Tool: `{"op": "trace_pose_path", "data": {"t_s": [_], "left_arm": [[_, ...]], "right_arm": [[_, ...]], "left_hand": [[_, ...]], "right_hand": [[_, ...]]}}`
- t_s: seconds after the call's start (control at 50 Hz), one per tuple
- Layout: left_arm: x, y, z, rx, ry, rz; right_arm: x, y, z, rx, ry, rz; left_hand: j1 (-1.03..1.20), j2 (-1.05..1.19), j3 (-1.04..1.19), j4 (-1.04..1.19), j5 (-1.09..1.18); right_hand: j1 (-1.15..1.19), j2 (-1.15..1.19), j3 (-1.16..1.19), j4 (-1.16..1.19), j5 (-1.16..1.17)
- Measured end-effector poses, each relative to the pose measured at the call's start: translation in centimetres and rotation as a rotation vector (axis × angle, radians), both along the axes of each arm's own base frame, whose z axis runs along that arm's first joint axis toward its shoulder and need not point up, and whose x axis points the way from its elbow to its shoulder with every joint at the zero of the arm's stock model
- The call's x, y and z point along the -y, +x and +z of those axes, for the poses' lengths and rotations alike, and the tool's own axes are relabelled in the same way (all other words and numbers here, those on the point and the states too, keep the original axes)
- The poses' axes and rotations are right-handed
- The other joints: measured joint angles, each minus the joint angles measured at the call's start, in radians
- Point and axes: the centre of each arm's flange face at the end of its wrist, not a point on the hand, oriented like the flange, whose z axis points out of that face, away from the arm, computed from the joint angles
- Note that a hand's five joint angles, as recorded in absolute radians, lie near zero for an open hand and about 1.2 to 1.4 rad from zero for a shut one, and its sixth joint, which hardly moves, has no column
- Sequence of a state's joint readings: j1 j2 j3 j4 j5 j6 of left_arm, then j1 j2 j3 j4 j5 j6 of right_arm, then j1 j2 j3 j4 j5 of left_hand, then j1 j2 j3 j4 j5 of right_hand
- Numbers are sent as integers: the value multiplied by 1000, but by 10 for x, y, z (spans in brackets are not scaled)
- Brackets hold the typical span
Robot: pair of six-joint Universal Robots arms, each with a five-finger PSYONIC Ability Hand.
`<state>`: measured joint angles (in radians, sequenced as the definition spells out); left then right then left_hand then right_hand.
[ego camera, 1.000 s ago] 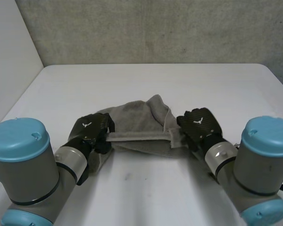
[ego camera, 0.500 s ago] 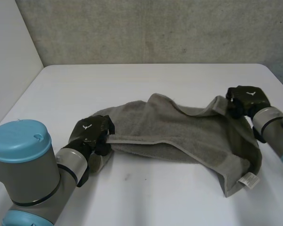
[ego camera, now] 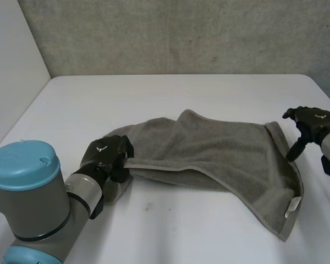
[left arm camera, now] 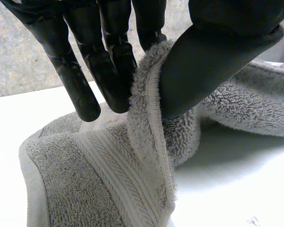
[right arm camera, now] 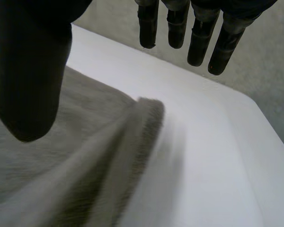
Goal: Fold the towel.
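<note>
Lying on the table (ego camera: 154, 93) was one grey towel (ego camera: 214, 151); the left hand (ego camera: 105, 155) pinched its left end, the right hand (ego camera: 311, 120) hovered beside its right edge, fingers spread.

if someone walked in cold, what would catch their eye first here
First the grey towel, lying rumpled and stretched across the middle of the white table. Next the left hand, which pinches the towel's hem at its left end between thumb and fingers. The right hand hangs open just off the towel's far right corner, holding nothing.
</note>
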<state>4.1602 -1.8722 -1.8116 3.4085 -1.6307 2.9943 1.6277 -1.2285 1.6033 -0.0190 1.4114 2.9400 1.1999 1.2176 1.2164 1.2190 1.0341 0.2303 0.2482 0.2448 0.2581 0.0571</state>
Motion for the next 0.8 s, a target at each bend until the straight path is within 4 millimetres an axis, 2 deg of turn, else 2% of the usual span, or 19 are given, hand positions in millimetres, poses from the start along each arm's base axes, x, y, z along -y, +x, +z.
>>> {"op": "trace_pose_path", "data": {"t_s": [0.06,0.14,0.24,0.28,0.34,0.42,0.54,0.68,0.76,0.8], "left_arm": [[0,0,0,0,0,0],[0,0,0,0,0,0],[0,0,0,0,0,0],[0,0,0,0,1,0],[0,0,-1,1,2,0],[0,0,-1,1,3,0],[0,0,-1,1,4,0],[0,0,-2,3,6,-1],[0,0,-2,3,6,-1],[0,0,-3,4,7,-1]], "right_arm": [[-24,8,-1,-7,4,35],[-63,19,-12,-34,44,95],[-95,22,-28,-87,89,147],[-101,21,-31,-105,94,159],[-111,20,-34,-128,91,179],[-121,20,-34,-139,84,213],[-134,19,-36,-136,106,258],[-141,11,-43,-126,171,238],[-143,8,-47,-125,187,224],[-144,7,-47,-125,178,217]], "left_hand": [[0,0,0,0,0],[0,0,0,0,0],[0,0,0,0,0],[0,0,0,0,0],[0,0,0,0,0],[0,0,0,0,0],[0,0,0,0,0],[0,0,0,0,0],[0,0,0,0,0],[0,0,0,0,0]], "right_hand": [[0,0,0,0,0],[-1,0,0,0,0],[77,57,64,51,79],[143,115,127,116,158],[400,389,389,375,403],[519,503,505,490,517],[450,448,447,436,449],[105,91,92,67,59],[109,95,97,72,86],[173,137,147,144,181]]}}
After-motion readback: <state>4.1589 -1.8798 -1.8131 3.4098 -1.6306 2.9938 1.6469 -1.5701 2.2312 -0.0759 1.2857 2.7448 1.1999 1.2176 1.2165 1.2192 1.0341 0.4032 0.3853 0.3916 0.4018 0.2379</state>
